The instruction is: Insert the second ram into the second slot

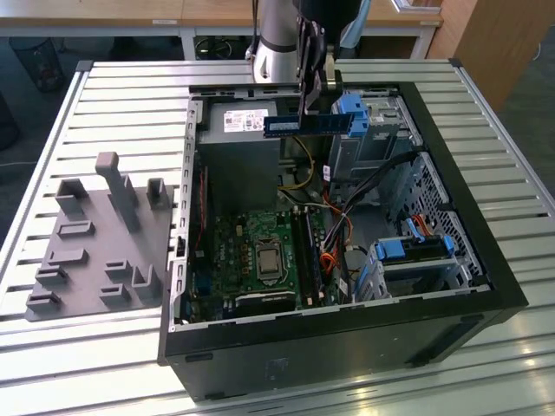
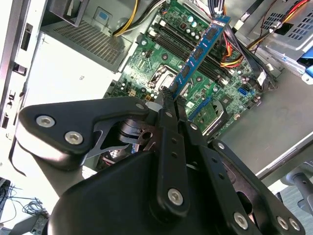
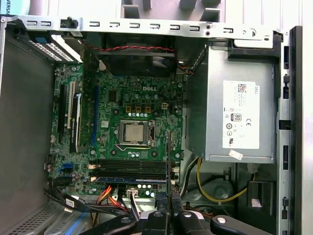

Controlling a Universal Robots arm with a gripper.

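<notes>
Lying open: case [image 1: 347, 347] with motherboard [image 1: 234, 251] inside | gripper [image 1: 304, 111] closed tight on ram [image 1: 282, 126] | ram level, up over case, apart from motherboard.

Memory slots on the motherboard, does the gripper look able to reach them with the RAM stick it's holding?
Probably yes. The gripper is shut on the RAM stick above the open case, and the memory slots lie uncovered below; the orange cables run beside them, not across.
</notes>
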